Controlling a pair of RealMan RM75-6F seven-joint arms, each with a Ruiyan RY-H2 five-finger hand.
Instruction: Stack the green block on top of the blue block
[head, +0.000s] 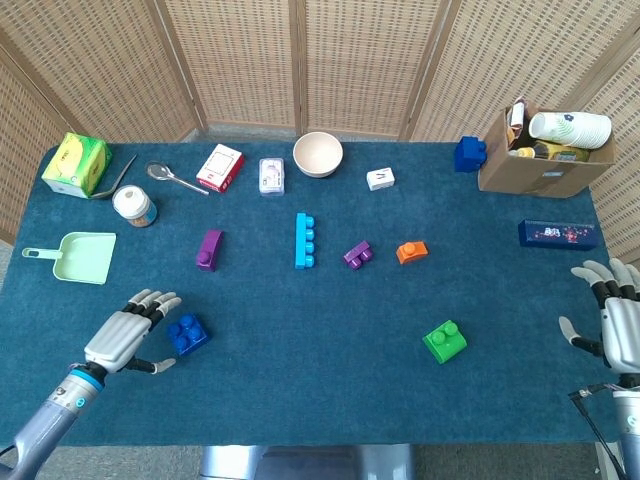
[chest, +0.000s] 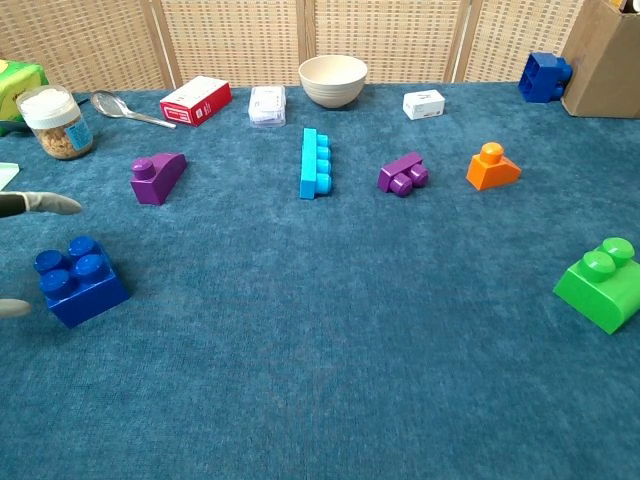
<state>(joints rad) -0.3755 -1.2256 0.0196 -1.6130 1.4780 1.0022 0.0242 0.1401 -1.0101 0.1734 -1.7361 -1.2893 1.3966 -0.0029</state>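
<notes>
Left hand (head: 128, 338), grey-backed with dark fingers, low over the near-left table, fingers spread and empty, thumb jutting out below; grey forearm running off to the bottom-left corner. In the chest view, only pale fingertips (chest: 55, 204) at the left edge. Right hand (head: 617, 322) at the far right edge, upright, fingers splayed apart, holding nothing.
</notes>
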